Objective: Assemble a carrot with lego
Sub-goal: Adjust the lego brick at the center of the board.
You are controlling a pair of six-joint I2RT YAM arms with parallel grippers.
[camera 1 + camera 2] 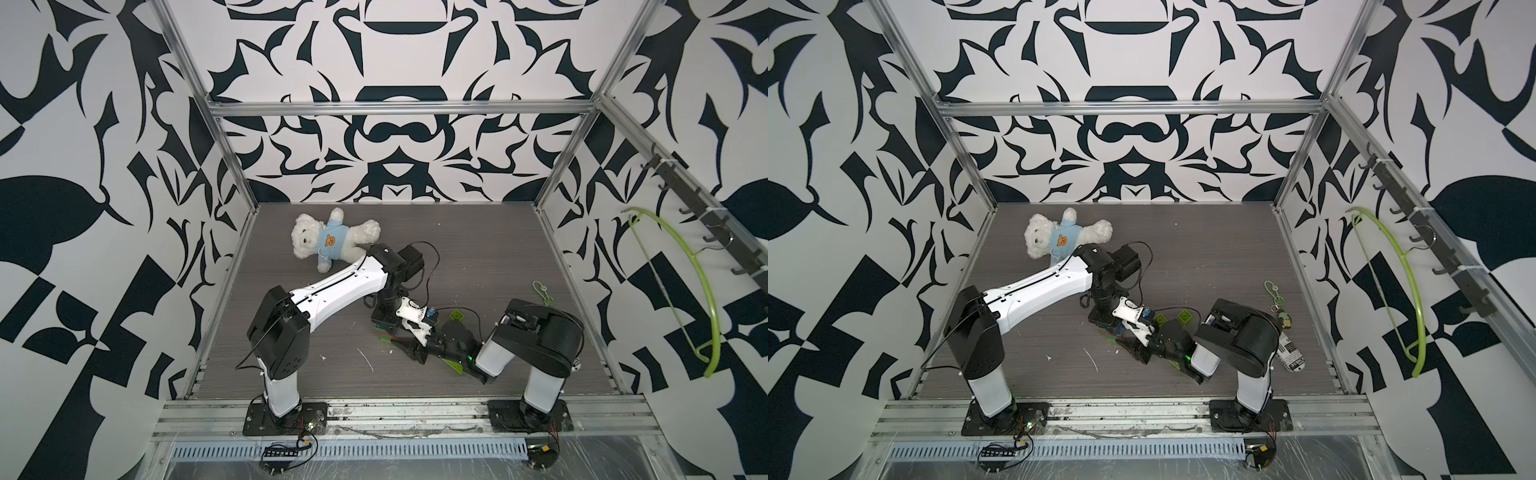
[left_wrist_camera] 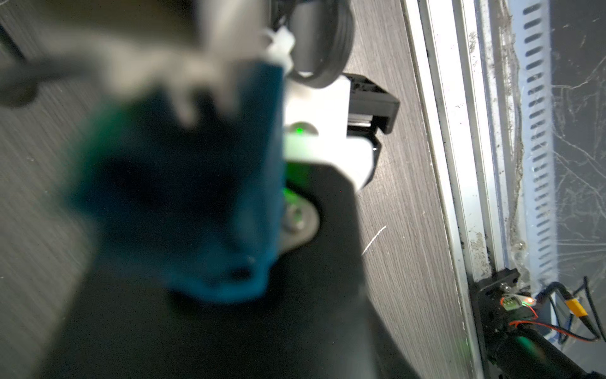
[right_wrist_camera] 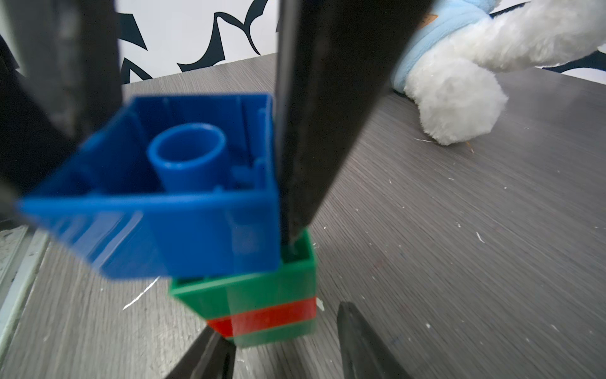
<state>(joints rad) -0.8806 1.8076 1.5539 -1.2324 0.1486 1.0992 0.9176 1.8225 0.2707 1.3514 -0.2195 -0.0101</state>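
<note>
Surface: a grey wood-grain tabletop [image 1: 478, 257] flecked with white is enclosed by walls printed in black and white.
Carrot: the part-built carrot [image 3: 272, 305] is seen as a short stack of dark green, red and dark green layers. It is placed at the front middle of the table, between the two arms and directly under the left gripper [image 1: 384, 330].
Blue brick: the blue brick [image 3: 183, 210] is set against the upper end of the stack, offset to one side. Its hollow underside and inner tube are turned toward the right wrist camera.
Left claw: it is clenched on the blue brick. Its dark fingers [image 3: 328, 115] are pressed on two opposite walls, and one tip reaches the rim of the top green layer. In the left wrist view the brick is shown only as a blurred blue mass.
Right claw: the fingers of the right gripper [image 3: 278, 320] lie either side of the stack's lower end. One touches the red stripe and a narrow gap is shown beside the other, so whether the stack is grasped cannot be told.
Loose lego: two lime bricks [image 1: 1185, 318] are seen in a top view, near the grippers. A flat lime piece [image 1: 455, 366] is partly hidden under the right arm.
Teddy bear: the white teddy bear [image 1: 328, 241] is laid at the far left, well apart from the stack.
Keychain: the keychain [image 1: 1283, 320] is laid on the right side, beside the right arm.
</note>
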